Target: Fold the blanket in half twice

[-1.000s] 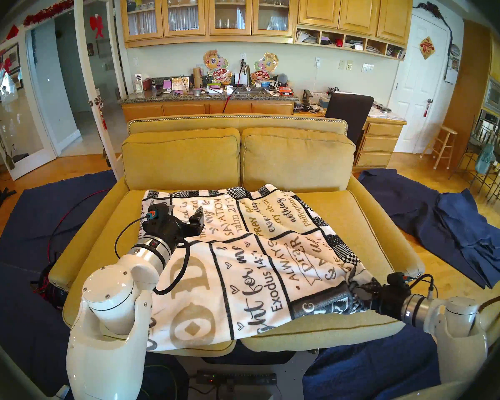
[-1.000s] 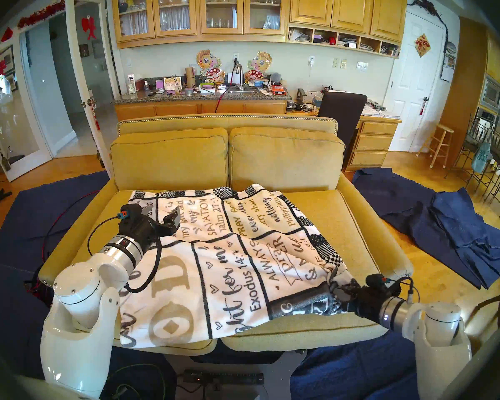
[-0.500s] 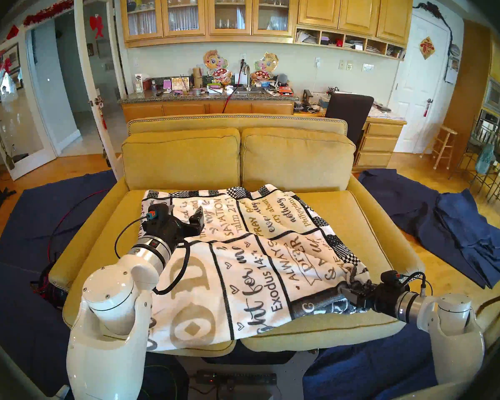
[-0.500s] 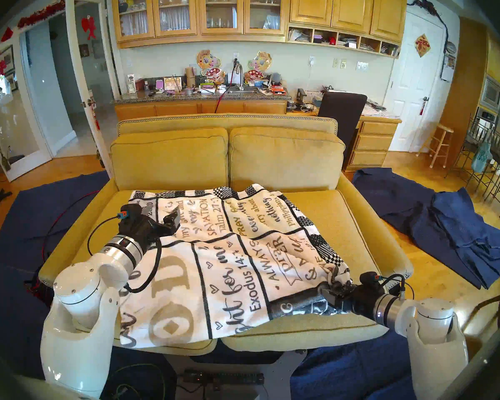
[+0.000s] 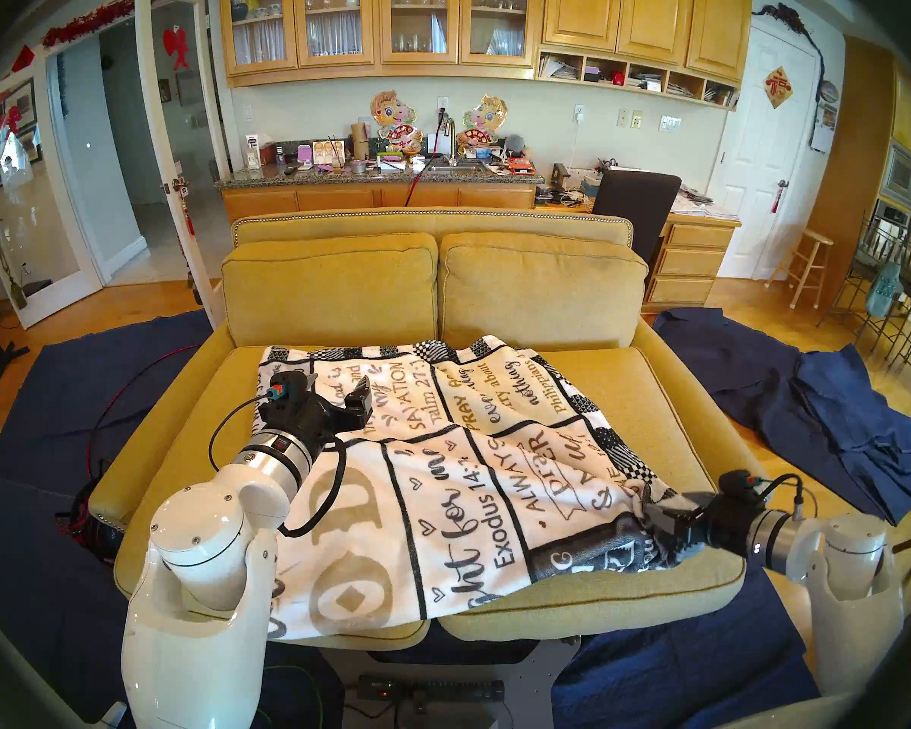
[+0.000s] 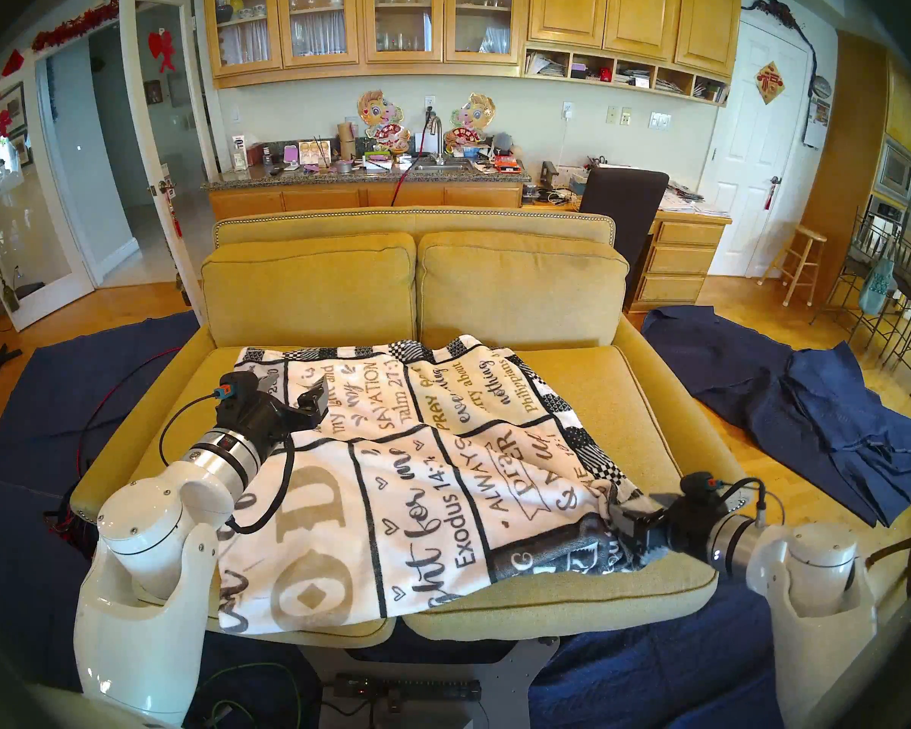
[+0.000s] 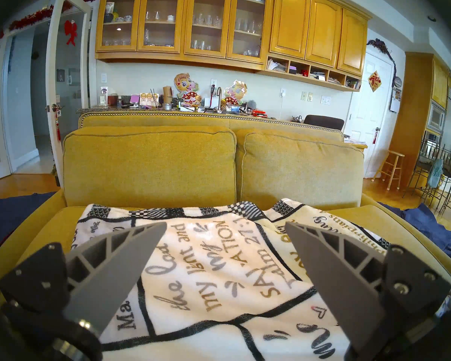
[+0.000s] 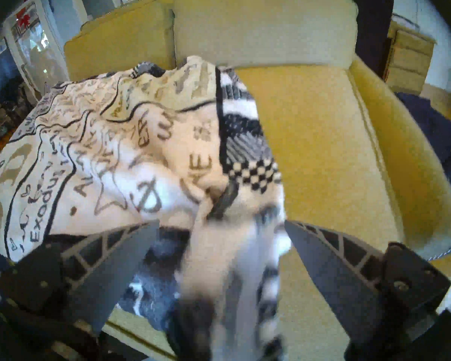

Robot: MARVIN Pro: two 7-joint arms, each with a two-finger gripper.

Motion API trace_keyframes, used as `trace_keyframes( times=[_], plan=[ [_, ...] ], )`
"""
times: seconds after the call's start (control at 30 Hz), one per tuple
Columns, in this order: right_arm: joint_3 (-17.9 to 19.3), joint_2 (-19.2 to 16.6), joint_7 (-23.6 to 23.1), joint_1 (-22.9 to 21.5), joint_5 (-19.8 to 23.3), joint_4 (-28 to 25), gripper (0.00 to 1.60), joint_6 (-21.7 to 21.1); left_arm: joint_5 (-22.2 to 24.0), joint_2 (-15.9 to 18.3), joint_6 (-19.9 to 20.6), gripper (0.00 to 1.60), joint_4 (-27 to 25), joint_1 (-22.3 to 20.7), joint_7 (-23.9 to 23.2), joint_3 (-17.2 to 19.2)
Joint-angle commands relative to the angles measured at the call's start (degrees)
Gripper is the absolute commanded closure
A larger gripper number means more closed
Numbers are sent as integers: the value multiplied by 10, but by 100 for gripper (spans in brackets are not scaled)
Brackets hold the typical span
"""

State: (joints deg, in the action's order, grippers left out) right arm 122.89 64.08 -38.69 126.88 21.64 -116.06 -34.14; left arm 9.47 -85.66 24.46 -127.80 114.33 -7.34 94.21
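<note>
The blanket point(image 5: 443, 475) lies folded over on the sofa point(image 5: 653, 396), center frame. The right tool point(image 5: 666, 512) at lower right stands apart at the bunched corner — released; the left tool point(image 5: 337, 391) hangs apart above it. Likely between folds: next needs fresh corner grips. Readable print: "Exodus 14", "SALVATION", "ALWAYS".

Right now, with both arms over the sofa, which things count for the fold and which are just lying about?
For the job:
- blanket, printed fleece
- left gripper, open above it
- right gripper, open at the blanket's near corner
- yellow sofa underneath

Lying about:
- navy cloths on the floor
- stool
- cluttered counter
</note>
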Motion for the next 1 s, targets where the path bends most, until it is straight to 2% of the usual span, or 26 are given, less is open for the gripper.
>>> trace_keyframes(
  times=[0.0,0.07,0.17,0.23,0.43,0.67,0.83,0.87,0.97],
  plan=[
    [31,-33,-14,-20,11,-59,0,-20,1,-1,-6,0,-17,-13,-1,-1],
    [17,-44,-14,-33,12,-69,0,-52,0,-1,-7,0,-17,-13,-1,-1],
    [-5,-56,-14,-50,12,-57,0,-68,0,-2,-7,0,-18,-13,-1,-1],
    [-40,-69,-13,-78,12,-29,0,-77,0,-2,-7,0,-18,-13,-2,-1],
    [-93,-103,0,-108,31,33,0,-62,-1,-3,-6,0,-17,-13,-3,-1],
    [-120,-135,9,-138,55,82,0,-46,-2,-4,-6,0,-17,-13,-4,0],
    [-140,-143,10,-173,62,111,0,-45,-3,-4,-5,0,-17,-13,-5,0],
    [-139,-150,13,-163,68,108,0,-39,-3,-5,-5,0,-17,-13,-5,0],
    [-158,-155,15,-193,74,130,0,-38,-3,-5,-5,0,-17,-13,-5,0]
  ],
)
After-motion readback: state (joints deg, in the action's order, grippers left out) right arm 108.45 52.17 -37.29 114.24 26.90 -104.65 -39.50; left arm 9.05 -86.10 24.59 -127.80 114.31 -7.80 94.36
